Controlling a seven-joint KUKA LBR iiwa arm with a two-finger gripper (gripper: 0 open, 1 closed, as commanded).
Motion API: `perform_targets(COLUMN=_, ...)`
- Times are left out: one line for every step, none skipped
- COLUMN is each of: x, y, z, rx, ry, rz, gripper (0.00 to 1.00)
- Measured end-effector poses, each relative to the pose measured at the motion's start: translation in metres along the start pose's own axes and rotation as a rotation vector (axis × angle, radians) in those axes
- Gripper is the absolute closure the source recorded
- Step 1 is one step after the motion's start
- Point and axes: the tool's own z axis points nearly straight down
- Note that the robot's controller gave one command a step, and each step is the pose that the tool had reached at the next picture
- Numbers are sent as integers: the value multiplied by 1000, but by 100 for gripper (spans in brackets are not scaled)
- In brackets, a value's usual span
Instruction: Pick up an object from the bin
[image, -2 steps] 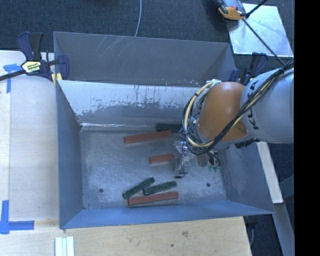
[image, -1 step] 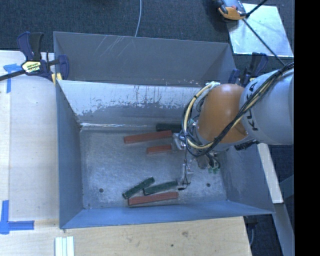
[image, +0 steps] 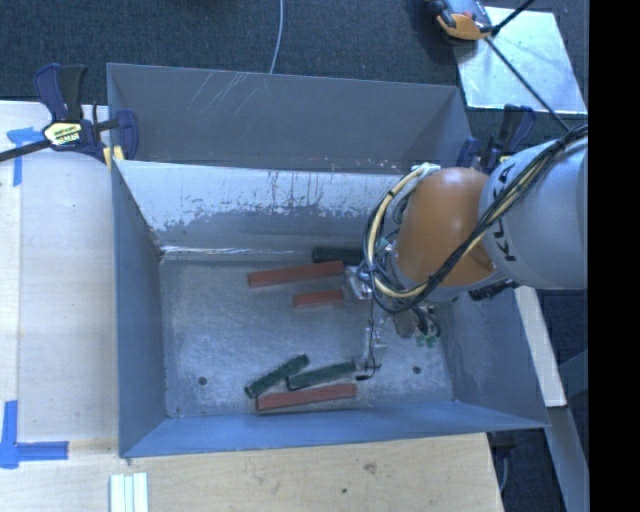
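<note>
Grey metal bin (image: 140, 330), arm w/ orange wrist cover (image: 445, 235) comes in from 3 o'clock. Jaws are down at approx 4 o'clock of the bin floor, right at the end of a dark green flat bar (image: 322, 375); released or clenched, can't tell. Second dark green bar (image: 277, 377) is at its 9, red-brown flat bar (image: 305, 398) just beside at 6. Long red-brown bar (image: 296, 274), short red-brown bar (image: 318, 298) and blackish bar (image: 335, 255) lie twd 12, close together.
</note>
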Motion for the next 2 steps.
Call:
perform_targets(x=-58, y=52, z=-7, rx=-2, ry=-11, rz=-136, gripper=100)
perform_targets(x=-55, y=52, z=-5, rx=-1, ry=-1, rz=-136, gripper=0)
